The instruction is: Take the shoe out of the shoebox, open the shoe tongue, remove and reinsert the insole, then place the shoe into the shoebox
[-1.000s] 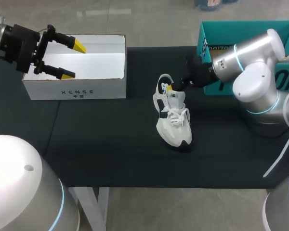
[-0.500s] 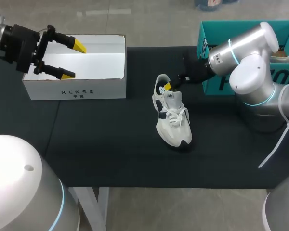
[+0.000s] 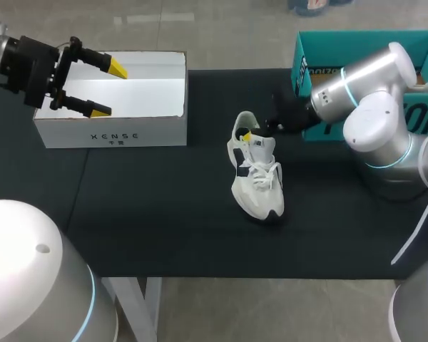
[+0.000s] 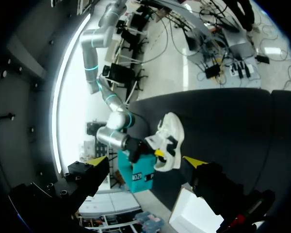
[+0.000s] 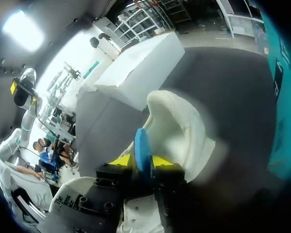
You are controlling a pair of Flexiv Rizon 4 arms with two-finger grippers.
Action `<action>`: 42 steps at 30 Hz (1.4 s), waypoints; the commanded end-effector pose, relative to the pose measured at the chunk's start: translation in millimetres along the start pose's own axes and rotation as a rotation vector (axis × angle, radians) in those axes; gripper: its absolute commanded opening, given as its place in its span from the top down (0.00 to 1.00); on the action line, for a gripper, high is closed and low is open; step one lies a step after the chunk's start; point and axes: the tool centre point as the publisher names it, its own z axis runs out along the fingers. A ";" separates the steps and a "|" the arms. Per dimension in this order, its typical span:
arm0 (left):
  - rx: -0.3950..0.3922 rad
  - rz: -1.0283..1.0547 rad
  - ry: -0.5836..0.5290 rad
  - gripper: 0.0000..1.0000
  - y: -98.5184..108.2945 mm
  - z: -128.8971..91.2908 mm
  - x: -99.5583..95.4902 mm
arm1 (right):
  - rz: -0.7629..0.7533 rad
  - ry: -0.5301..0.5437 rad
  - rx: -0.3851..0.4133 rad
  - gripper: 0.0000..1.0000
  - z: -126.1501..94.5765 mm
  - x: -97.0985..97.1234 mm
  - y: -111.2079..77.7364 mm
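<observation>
A white sneaker (image 3: 255, 174) with dark side marks lies on the black table, toe toward me. My right gripper (image 3: 251, 134) is at its heel opening, shut on the blue-edged insole (image 5: 177, 128). In the right wrist view the thin blue edge runs between the two yellow tips of the right gripper (image 5: 139, 161). My left gripper (image 3: 93, 87) hangs open over the white shoebox (image 3: 110, 134) at the back left, holding nothing. The left wrist view shows the sneaker (image 4: 170, 141) far ahead of the left gripper (image 4: 145, 162).
A teal box (image 3: 303, 64) stands at the back right, just behind my right arm (image 3: 364, 78). The white shoebox (image 5: 143, 68) is open at the top. Black cloth (image 3: 164, 214) covers the table around the shoe.
My right gripper shifted toward the heel and then drew back a little to the right. The left arm has not moved.
</observation>
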 end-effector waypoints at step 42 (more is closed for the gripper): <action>0.000 0.001 0.002 0.00 0.1 -0.2 -0.4 | -0.006 -0.068 -0.010 0.00 -7.2 -0.6 27.3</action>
